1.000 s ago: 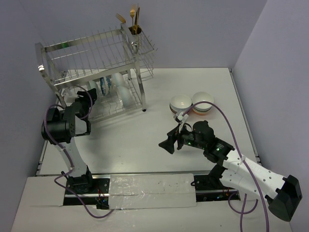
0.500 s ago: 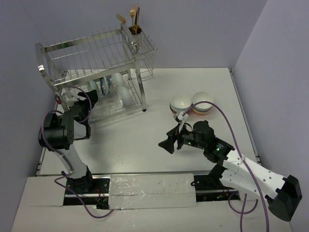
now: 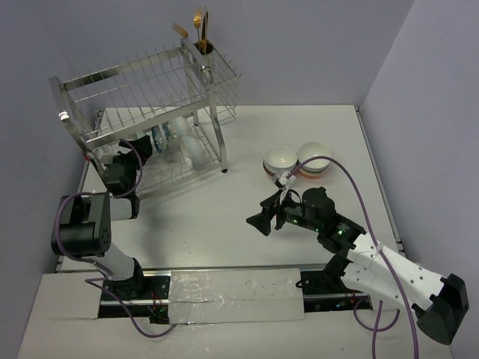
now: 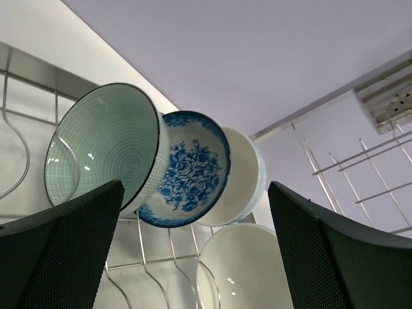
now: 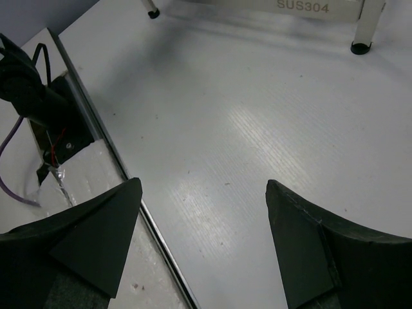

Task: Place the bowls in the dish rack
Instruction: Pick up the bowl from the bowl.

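Note:
The dish rack [image 3: 150, 93] stands at the back left. On its lower tier several bowls stand on edge: a teal-lined one [image 4: 103, 148], a blue-flowered one [image 4: 190, 167], a white one [image 4: 241, 174] and another white one [image 4: 248, 264] lower down. My left gripper [image 4: 195, 193] is open just in front of them and holds nothing; from above it [image 3: 138, 147] sits at the lower tier's left end. More bowls [image 3: 279, 158] [image 3: 314, 155] are stacked on the table at the right. My right gripper [image 3: 260, 222] hovers open and empty over bare table [image 5: 203, 187].
A cup of gold cutlery [image 3: 202, 46] sits on the rack's back right corner. The rack's feet [image 5: 360, 46] show at the top of the right wrist view. The table's near edge and a taped strip [image 3: 232, 288] lie by the arm bases.
My left gripper has opened wide, letting go of a bowl in the rack, and its arm has dropped back. The rack has shifted slightly left. The right arm has not moved.

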Robot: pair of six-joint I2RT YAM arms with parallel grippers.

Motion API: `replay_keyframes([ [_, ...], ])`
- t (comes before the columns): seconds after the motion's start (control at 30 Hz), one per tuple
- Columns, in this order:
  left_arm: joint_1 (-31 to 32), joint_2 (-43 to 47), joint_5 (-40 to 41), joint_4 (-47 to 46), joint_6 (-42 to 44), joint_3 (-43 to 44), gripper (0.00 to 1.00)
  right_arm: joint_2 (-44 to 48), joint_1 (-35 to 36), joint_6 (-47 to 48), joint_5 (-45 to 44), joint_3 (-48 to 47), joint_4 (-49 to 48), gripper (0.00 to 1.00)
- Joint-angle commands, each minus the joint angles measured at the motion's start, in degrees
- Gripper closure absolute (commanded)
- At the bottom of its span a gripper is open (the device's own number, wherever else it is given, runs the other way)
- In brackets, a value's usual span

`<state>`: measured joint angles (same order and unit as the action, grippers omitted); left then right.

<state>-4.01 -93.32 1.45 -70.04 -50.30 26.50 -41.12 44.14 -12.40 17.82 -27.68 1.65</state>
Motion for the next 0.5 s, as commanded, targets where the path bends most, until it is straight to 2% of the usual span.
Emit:
replay_keyframes([
  [0.0, 0.41, 7.7, 3.29, -1.12, 3.72, 1.53, 0.01, 1.22, 0.51, -0.6, -3.58, -0.53, -2.0, 0.15],
  [0.1, 0.93, 9.73, 4.0, 10.75, 5.65, 5.22, 0.01, 1.57, 0.51, -0.96, -5.52, -0.62, -1.91, 0.14],
  [0.2, 0.93, 8.6, 2.68, 17.02, 7.06, 8.91, 0.01, 1.92, 0.51, -1.13, -6.66, -0.44, -1.91, 0.14],
  [0.37, 1.9, 7.89, -0.92, 13.79, 8.02, 8.74, 0.01, 2.28, 0.51, -0.87, -7.89, -0.35, -2.0, 0.14],
  [0.47, 3.04, 8.85, -0.93, 17.64, 9.69, 10.32, 0.01, 2.28, 0.51, -0.78, -8.95, -0.27, -0.78, 0.14],
])
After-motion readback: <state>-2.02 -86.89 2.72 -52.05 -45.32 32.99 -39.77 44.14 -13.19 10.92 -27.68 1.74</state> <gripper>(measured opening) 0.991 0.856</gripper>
